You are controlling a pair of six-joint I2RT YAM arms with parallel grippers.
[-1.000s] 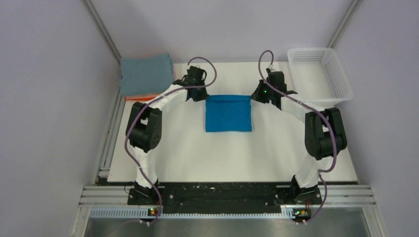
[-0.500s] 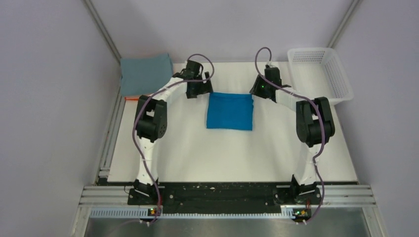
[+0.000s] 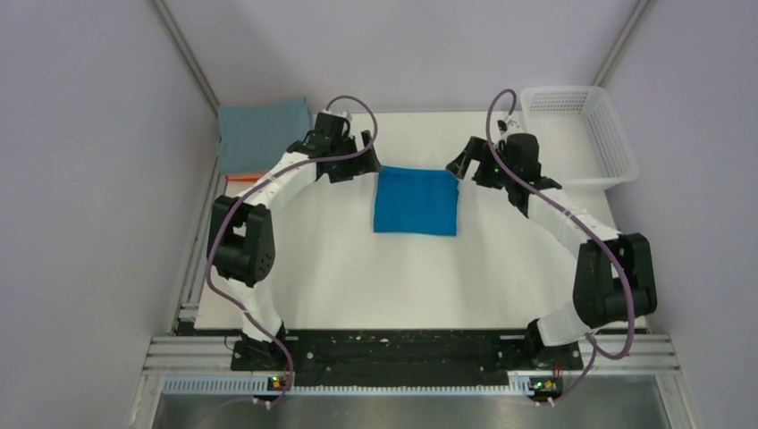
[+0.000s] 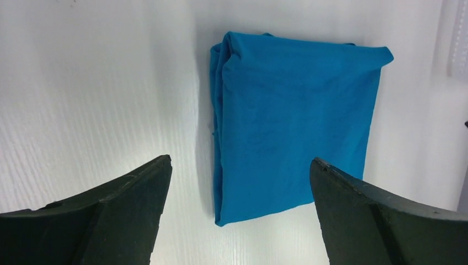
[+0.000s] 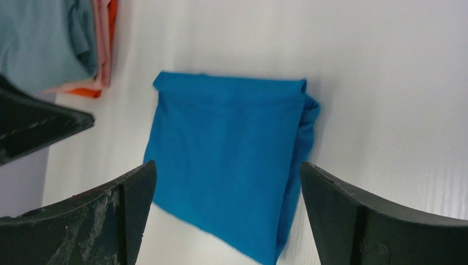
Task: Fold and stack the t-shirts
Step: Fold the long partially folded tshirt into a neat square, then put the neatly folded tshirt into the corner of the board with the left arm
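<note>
A bright blue t-shirt (image 3: 416, 201), folded into a rectangle, lies flat on the white table mid-way between the arms, with nothing gripping it. My left gripper (image 3: 356, 166) hovers just off its far left corner, open and empty. In the left wrist view the shirt (image 4: 292, 127) shows beyond the spread left gripper (image 4: 240, 160). My right gripper (image 3: 465, 166) hangs open off the far right corner. Its own view shows the shirt (image 5: 226, 160) below the right gripper (image 5: 227, 164). Folded t-shirts are stacked at the far left, dusty grey-blue (image 3: 264, 134) on top, with salmon pink (image 5: 101, 44) and orange (image 5: 112, 22) edges beneath.
A white mesh basket (image 3: 617, 143) stands at the far right corner of the table. Grey walls close in the left, right and back sides. The stack sits partly over the table's far left edge.
Both grippers have gone from shut to open and let go of the blue shirt's far edge. Both have risen; the shirt lies still.
</note>
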